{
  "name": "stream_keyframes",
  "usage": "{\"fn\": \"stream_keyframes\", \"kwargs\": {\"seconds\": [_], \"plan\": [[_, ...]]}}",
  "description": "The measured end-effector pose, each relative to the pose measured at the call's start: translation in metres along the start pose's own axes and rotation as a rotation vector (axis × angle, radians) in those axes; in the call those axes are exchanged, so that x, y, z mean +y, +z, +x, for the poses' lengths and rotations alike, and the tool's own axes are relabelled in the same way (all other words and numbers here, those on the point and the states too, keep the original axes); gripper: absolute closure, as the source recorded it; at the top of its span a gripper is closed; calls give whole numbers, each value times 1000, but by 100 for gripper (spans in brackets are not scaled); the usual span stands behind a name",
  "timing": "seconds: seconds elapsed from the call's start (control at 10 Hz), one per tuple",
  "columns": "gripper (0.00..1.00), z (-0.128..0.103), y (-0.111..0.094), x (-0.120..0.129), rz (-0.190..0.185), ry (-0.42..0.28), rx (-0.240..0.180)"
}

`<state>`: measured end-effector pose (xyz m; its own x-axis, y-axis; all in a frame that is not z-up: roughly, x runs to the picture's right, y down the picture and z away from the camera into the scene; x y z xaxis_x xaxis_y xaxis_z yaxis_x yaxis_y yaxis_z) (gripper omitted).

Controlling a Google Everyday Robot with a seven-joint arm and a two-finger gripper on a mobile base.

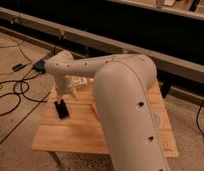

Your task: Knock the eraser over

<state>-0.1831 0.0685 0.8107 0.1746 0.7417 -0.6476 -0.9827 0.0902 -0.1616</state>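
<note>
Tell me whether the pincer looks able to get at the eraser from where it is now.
Probably yes. The pincer hangs low over the wooden table, just up and to the right of the eraser in the camera view, and nothing visible lies between them. The big white arm hides only the table's right part.
</note>
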Motion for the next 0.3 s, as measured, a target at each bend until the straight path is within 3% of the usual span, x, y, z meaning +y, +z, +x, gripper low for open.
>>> {"fn": "stream_keyframes", "kwargs": {"seconds": [0.3], "plan": [[35, 1, 0, 2, 0, -3, 2]]}}
